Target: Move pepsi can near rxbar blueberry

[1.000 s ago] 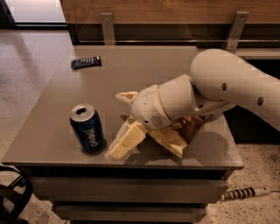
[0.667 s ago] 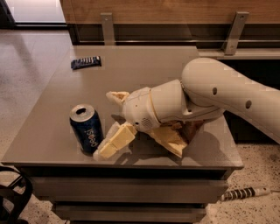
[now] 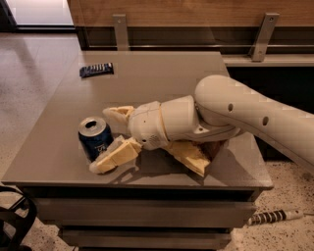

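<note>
End effector [image 3: 99, 139]: is reaching low over the surface, near the front-left corner as the camera view shows it, with both cream fingers spread wide and gripping nothing.
Fingers: one finger [image 3: 117, 113] is lying behind the can, and the other [image 3: 114, 156] is crossing in front of its lower right side; I cannot tell whether either one is touching the can.
Pepsi can [image 3: 94, 142]: is standing upright in the gap between the spread fingers, its silver top facing up, close to the front edge of the surface.
Arm [image 3: 235, 110]: is stretching away from the end effector toward the right side of the camera view, its thick cream forearm running out at the right edge.
Chip bag [image 3: 191, 158]: is lying just right of the end effector, beneath the wrist and arm; only a yellow corner and a brown patch are showing.
Rxbar blueberry [image 3: 96, 69]: is lying flat far beyond the end effector, near the far-left edge of the surface, well apart from the can.
Surface [image 3: 162, 73]: is carrying the can, the bag and the bar on its grey top.
Wooden wall [image 3: 196, 12]: is standing past the far edge of the surface, with two metal brackets [image 3: 120, 30] rising against it.
Striped cable [image 3: 274, 216]: is lying on the speckled floor, below and far to the right of the end effector.
</note>
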Controlling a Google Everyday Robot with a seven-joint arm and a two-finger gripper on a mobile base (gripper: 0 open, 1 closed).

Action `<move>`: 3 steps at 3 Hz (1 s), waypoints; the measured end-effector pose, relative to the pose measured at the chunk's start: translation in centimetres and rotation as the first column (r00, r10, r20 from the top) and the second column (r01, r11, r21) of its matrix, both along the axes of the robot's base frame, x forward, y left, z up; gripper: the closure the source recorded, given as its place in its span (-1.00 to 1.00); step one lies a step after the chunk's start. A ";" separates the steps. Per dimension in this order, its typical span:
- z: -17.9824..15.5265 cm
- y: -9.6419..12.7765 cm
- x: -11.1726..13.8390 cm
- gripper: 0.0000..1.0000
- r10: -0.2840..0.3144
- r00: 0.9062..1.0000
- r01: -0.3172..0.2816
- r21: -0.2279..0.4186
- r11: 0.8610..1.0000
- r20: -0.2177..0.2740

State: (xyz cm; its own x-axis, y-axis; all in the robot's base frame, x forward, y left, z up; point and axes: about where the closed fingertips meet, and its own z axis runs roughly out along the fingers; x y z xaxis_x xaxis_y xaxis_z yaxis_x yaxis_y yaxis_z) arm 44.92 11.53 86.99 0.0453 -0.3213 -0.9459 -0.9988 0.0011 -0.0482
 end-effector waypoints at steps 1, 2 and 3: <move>0.4 0.7 -0.3 -0.19 0.028 1.000 -0.028 0.030 0.999 0.015; 0.5 1.0 -0.5 0.27 0.035 0.999 -0.036 0.032 0.999 0.019; 0.6 1.1 -0.6 0.76 0.039 0.999 -0.040 0.031 0.999 0.021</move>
State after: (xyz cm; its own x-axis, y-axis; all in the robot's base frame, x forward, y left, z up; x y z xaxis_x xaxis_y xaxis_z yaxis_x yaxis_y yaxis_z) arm 44.32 12.68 87.57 0.0765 -0.2889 -0.9543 -0.9970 -0.0366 -0.0689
